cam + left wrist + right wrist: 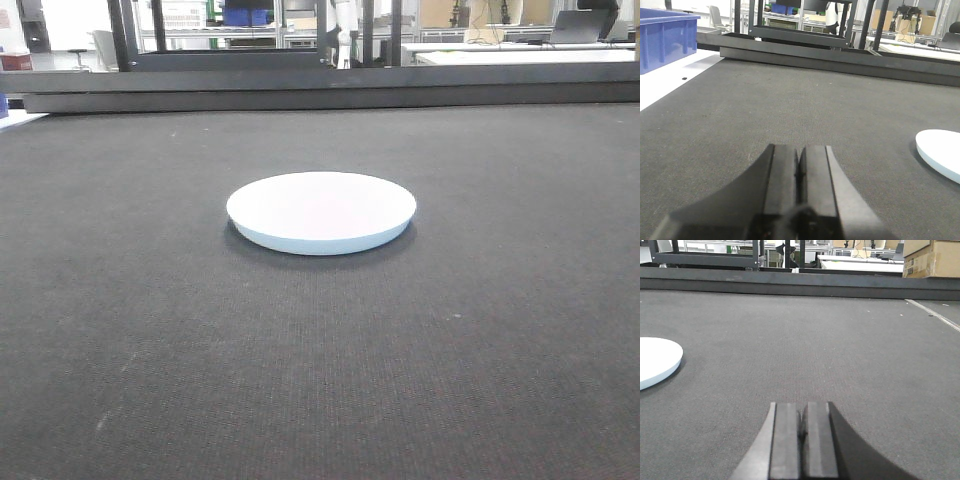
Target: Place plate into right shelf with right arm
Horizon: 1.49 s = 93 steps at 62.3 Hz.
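Note:
A white round plate [321,211] lies flat on the dark table in the middle of the front view. Its edge shows at the right of the left wrist view [941,152] and at the left of the right wrist view [655,361]. My left gripper [799,150] is shut and empty, low over the table to the left of the plate. My right gripper [802,407] is shut and empty, low over the table to the right of the plate. Neither touches the plate. No shelf on the table shows in these views.
A dark raised rail [330,88] runs along the table's far edge. A blue bin [665,37] stands on a white surface at the far left. A cardboard box [931,257] stands beyond the far right corner. Black frame posts [790,20] rise behind the rail.

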Motion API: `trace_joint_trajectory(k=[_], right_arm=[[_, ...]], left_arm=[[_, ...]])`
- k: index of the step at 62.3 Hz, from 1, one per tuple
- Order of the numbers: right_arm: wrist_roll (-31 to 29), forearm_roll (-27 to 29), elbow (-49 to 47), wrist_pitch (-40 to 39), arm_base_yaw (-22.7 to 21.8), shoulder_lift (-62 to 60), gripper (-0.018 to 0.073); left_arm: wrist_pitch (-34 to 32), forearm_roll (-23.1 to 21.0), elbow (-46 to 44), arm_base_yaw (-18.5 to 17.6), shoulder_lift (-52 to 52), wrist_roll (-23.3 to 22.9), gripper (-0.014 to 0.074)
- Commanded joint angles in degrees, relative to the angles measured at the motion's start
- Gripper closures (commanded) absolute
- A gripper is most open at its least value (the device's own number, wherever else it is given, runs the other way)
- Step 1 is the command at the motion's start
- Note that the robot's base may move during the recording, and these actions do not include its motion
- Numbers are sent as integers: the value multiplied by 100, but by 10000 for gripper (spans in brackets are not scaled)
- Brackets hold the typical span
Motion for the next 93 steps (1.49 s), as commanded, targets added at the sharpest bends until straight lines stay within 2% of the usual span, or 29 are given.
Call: trace_joint_trajectory(k=[1, 32, 47, 54, 63, 70, 83, 87, 93], right_arm=[[-14, 3, -30, -476, -9, -80, 513], [-14, 3, -30, -476, -9, -80, 513], [-14, 3, -105, -738, -9, -69, 513], [0, 3, -696, -507, -9, 173, 513], [0, 3, -1924, 397, -9, 1205, 508], [0, 3, -2700, 687, -9, 2173, 423], [0, -3, -3899, 1148, 10, 3834, 51], [0, -23, -4251, 1258, 130, 4364, 4], [0, -23, -4911, 1499, 503, 5190, 18]], left_arm=[[-518, 1, 54, 18, -62, -34, 643], [-518, 1, 54, 18, -62, -34, 643], [-518, 1, 54, 18, -62, -34, 643], [-518, 1, 54, 18, -62, -34, 643], [-518, 1, 54, 18, -62, -34, 643], [-518, 1, 54, 18, -62, -34, 643], [-518, 1, 54, 18, -62, -34, 643], [-518, 1, 54, 18, -62, -34, 643], [-518, 1, 54, 18, -62, -34, 643]])
